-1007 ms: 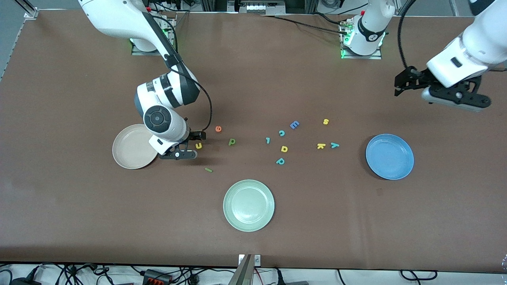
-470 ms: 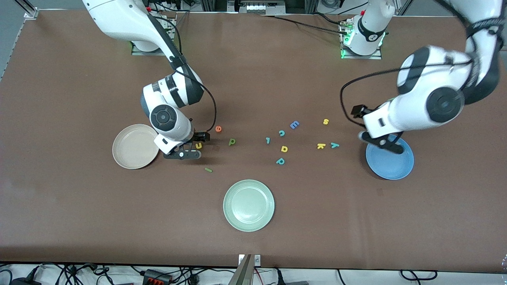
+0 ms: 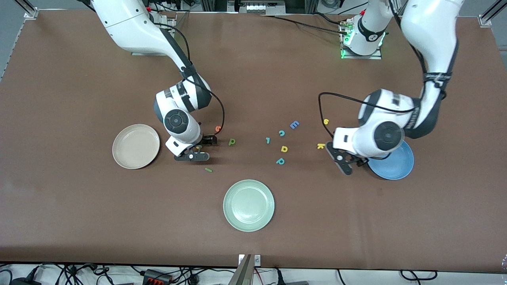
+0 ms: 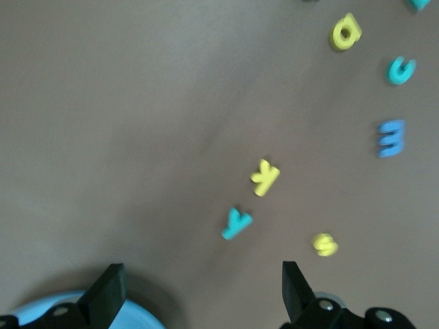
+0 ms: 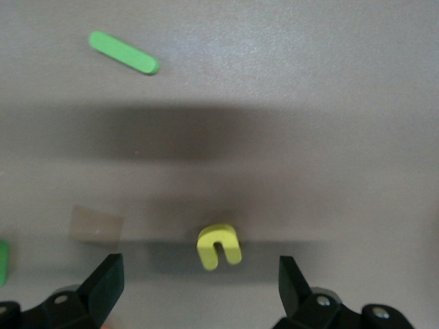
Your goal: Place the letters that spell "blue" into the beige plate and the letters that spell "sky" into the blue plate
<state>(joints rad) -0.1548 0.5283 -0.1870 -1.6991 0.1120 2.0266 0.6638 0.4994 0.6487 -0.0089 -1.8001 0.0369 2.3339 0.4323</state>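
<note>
Both arms are lining up first picks. The right gripper (image 5: 195, 291) hangs over the u (image 5: 219, 247), fingers wide and empty, the letter between them; it needs a straight drop and squeeze, then a carry to the beige plate (image 3: 136, 146). The left gripper (image 4: 199, 295), equally wide and empty, hangs near the y (image 4: 236, 223) and k (image 4: 265, 177), beside the blue plate (image 3: 396, 164). The brown table (image 3: 79, 221) is flat, with room around each letter.

Two glossy white arms with dark grey joint bands and round dark end caps, black cables looping along each wrist. Left gripper (image 3: 345, 161) and right gripper (image 3: 191, 152) black, silver screws. Green lights glow at both bases, top of frame.
</note>
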